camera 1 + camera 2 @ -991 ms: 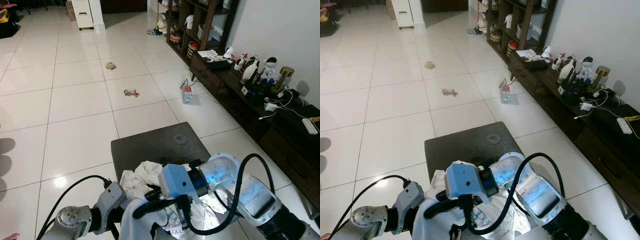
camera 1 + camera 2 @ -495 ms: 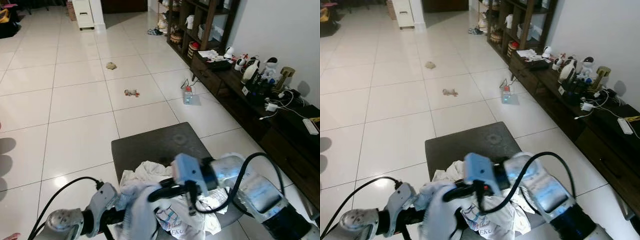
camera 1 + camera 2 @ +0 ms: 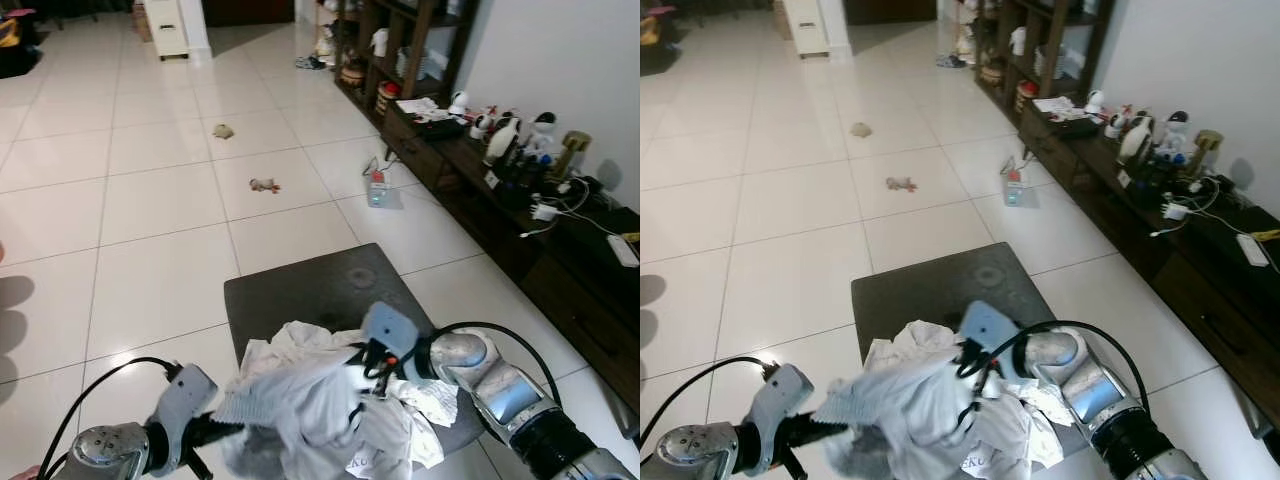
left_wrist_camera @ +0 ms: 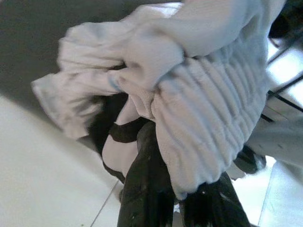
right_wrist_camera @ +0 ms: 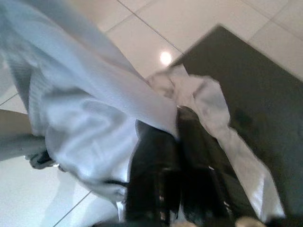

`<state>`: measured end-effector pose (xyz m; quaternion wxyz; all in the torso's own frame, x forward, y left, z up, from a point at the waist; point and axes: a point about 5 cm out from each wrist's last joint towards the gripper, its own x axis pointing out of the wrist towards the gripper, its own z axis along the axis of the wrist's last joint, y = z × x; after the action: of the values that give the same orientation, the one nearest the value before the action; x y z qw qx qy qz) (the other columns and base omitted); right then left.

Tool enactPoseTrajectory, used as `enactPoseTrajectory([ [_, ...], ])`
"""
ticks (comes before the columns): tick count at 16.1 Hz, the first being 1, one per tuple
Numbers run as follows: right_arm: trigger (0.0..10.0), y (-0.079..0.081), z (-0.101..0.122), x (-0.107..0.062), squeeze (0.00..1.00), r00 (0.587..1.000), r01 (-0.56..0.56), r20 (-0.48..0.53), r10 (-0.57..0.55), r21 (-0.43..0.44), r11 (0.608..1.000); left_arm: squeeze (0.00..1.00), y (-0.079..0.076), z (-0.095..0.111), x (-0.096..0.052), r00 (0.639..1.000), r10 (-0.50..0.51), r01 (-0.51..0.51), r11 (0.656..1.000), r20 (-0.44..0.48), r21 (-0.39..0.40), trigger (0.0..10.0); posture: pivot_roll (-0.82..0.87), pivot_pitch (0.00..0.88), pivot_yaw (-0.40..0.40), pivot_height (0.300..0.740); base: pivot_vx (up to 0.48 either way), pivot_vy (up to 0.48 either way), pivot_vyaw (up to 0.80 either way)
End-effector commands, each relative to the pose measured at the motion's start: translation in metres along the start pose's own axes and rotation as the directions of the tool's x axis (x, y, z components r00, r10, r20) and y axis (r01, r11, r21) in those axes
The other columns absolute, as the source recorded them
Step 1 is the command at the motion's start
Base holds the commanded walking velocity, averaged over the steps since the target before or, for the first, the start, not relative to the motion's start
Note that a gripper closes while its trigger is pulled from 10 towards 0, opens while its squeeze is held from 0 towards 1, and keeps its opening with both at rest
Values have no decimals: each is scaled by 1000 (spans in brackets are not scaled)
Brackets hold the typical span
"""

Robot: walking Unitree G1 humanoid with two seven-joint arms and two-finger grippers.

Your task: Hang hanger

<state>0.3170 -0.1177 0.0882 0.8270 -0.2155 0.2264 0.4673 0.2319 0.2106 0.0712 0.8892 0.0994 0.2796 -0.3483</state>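
Two tools, left [image 4: 184, 208] and right [image 5: 177, 137], each pinch the white garment [image 3: 300, 400] stretched between them.

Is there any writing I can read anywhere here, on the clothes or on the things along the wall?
Dark print on the white clothes heaped on the dark stool: too blurred to read.
Small bottle standing on the floor: label too small to read.
Papers and gadgets on the low cabinet: nothing legible.
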Motion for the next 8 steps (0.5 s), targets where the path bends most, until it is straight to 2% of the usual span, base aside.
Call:
enactPoseTrajectory([
  [1,10000,-9,-4,-4,584,998,61,-11,-60,47,997,0,1,2,1,1000,22,-21,999,19,-28,0,52,118,-26,740,0,0,0],
  [2,10000,-9,-9,-6,1000,998,58,-29,-57,65,996,0,-4,6,3,999,3,0,999,50,-54,0,49,120,-22,740,0,0,0],
  [3,10000,-8,-12,-7,1000,998,65,-30,-63,66,996,0,-8,9,7,998,-13,17,997,68,-69,0,48,121,-20,740,0,0,0],
  [5,10000,-17,-10,-12,1000,989,149,3,-150,118,982,0,-14,21,15,992,-34,46,994,123,-102,0,40,132,-15,740,0,0,0],
  [7,10000,-27,-9,-21,1000,972,233,1,-236,144,962,0,-14,25,18,991,-48,61,993,126,-102,0,27,137,-9,740,0,0,0],
  [8,10000,-30,-11,-29,1000,967,256,-18,-255,124,959,0,-13,25,19,992,-49,60,994,115,-96,0,24,146,-4,740,0,0,0],
])
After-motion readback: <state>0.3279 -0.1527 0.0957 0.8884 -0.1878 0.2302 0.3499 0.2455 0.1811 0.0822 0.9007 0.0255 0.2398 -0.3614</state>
